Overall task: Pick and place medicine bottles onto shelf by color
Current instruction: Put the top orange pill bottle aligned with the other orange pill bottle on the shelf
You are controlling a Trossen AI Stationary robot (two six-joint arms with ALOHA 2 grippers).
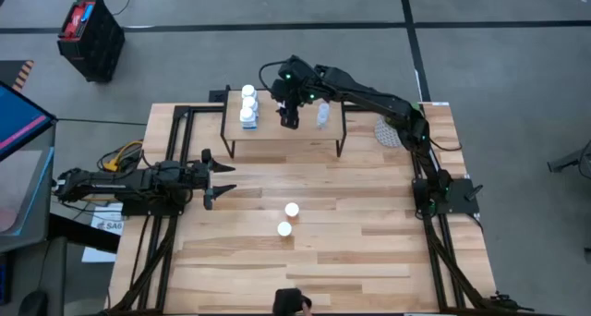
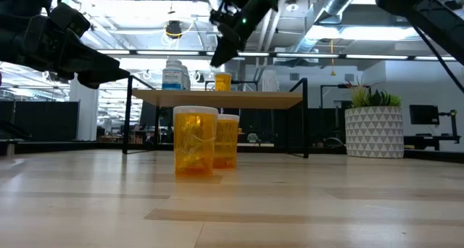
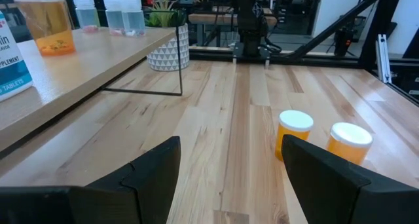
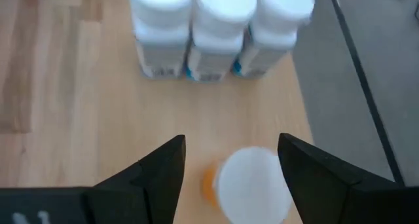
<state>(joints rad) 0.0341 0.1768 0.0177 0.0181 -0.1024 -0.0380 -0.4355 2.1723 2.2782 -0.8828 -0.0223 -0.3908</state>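
The shelf point(image 1: 282, 124) stands at the table's far side. On its left end stand three white bottles point(image 4: 219, 34) side by side. An orange bottle with a white cap point(image 4: 252, 185) stands upright on the shelf's middle point(image 2: 222, 81). Clear bottles point(image 3: 114, 14) stand on its right end. My right gripper point(image 1: 289, 115) hangs open just above the orange bottle, one finger on either side of its cap and clear of it. Two more orange bottles point(image 1: 292, 210) point(image 1: 284, 228) stand on the table. My left gripper point(image 1: 217, 179) waits open at the table's left.
A potted plant in a white patterned pot point(image 1: 390, 131) stands on the table right of the shelf. Bare wood lies between the shelf and the two orange bottles point(image 3: 294, 132). A dark object point(image 1: 291, 302) sits at the near edge.
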